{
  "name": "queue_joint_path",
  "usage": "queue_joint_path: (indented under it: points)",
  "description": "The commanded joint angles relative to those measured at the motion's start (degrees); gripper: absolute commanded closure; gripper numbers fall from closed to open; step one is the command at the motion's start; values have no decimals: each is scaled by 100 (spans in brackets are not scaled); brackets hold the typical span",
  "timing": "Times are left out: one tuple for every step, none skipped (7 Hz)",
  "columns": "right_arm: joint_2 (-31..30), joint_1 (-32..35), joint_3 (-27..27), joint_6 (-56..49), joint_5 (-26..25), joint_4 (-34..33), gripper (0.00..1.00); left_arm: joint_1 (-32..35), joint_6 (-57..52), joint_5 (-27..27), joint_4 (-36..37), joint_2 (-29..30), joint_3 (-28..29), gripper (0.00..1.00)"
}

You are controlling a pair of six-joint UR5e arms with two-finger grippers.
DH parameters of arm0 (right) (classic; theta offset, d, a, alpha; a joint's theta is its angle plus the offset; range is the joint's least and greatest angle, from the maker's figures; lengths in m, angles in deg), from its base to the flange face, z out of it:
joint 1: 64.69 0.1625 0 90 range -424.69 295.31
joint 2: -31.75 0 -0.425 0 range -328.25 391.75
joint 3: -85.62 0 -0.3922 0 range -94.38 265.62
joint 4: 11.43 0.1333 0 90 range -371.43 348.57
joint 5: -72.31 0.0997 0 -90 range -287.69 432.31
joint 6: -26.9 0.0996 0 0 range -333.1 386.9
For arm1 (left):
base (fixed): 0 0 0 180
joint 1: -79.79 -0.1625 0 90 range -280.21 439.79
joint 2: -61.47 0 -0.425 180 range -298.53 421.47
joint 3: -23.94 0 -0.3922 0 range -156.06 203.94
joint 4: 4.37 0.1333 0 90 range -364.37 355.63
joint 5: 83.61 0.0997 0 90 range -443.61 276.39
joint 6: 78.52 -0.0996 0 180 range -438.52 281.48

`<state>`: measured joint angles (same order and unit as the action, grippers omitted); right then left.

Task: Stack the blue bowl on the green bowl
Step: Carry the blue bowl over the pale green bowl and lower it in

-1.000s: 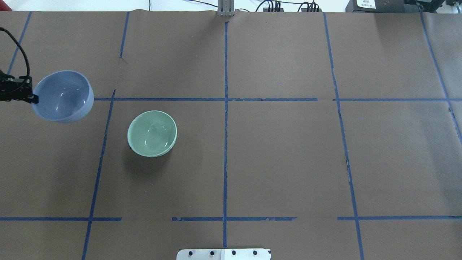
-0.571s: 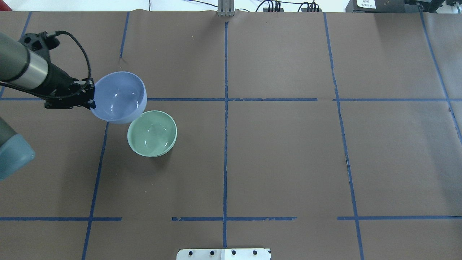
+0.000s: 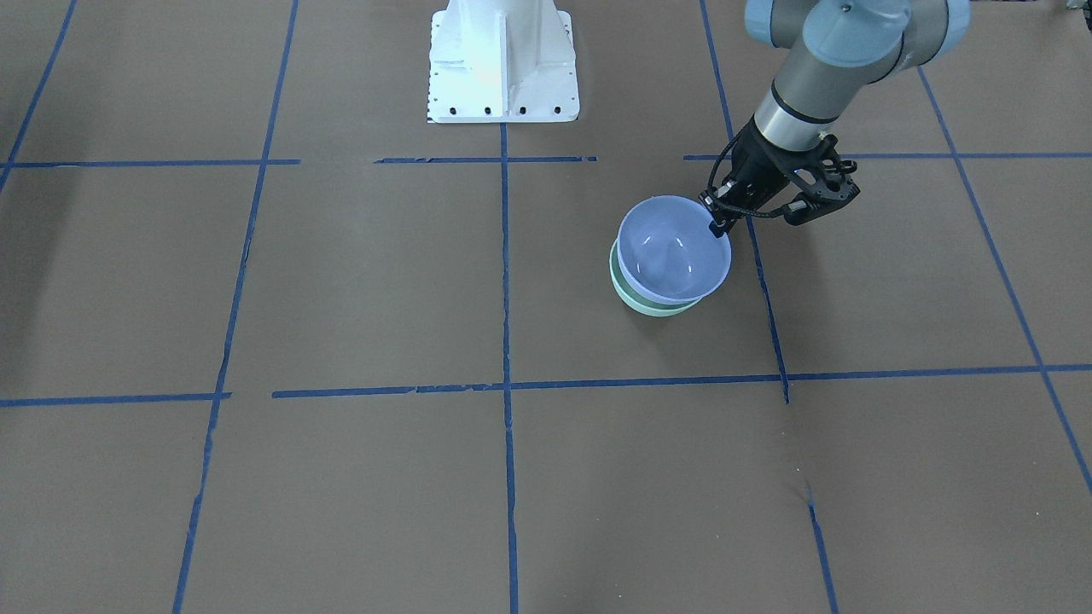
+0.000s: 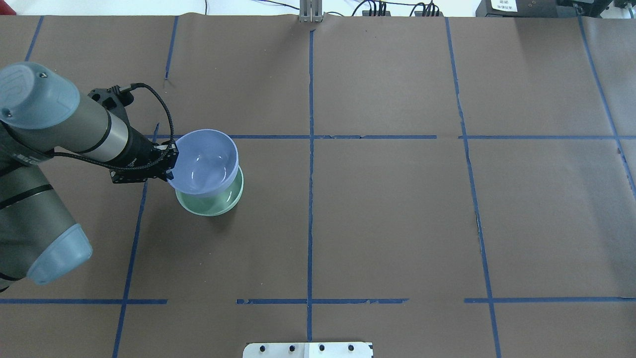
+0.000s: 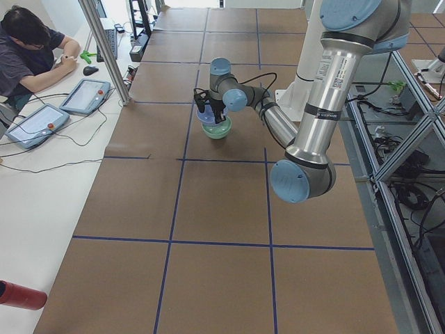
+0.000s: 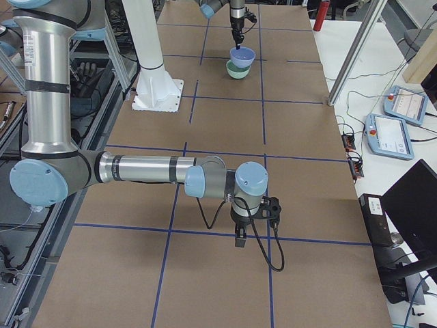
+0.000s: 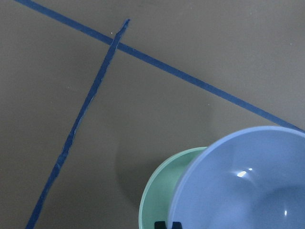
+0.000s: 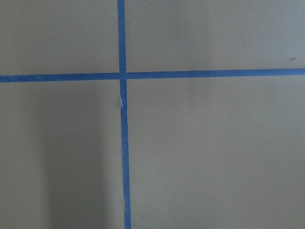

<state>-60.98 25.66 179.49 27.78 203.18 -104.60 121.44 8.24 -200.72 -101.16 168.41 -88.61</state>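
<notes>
My left gripper (image 4: 170, 160) is shut on the near-left rim of the blue bowl (image 4: 203, 161) and holds it upright over the green bowl (image 4: 213, 205). The blue bowl covers most of the green bowl, shifted a little toward the far side; I cannot tell whether they touch. Both also show in the front view, with the blue bowl (image 3: 674, 247), the green bowl (image 3: 653, 304) and the left gripper (image 3: 715, 223), and in the left wrist view, with the blue bowl (image 7: 248, 181) and the green bowl (image 7: 159, 195). My right gripper (image 6: 240, 239) hangs low over bare table far off; I cannot tell its state.
The brown table cover carries a grid of blue tape lines (image 4: 310, 149). The white robot base (image 3: 503, 60) stands at the table's robot side. An operator (image 5: 28, 42) sits by control pendants (image 5: 35, 125) beyond the far edge, near a metal post (image 5: 104, 49).
My left arm has carried the blue bowl rightward from the table's left edge until it sits over the green bowl. The green bowl has not moved.
</notes>
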Motion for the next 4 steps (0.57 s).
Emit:
queue_joint_path:
  points:
    - [0, 9, 0, 0, 0, 0, 0, -122, 52, 127, -496, -6, 424, 100]
    - [0, 0, 0, 0, 0, 0, 0, -130, 43, 127, -603, -15, 444, 100]
    - [8, 0, 0, 9, 0, 0, 0, -183, 43, 127, -630, -15, 470, 100]
    - [0, 0, 0, 0, 0, 0, 0, -201, 43, 127, -631, -24, 479, 100]
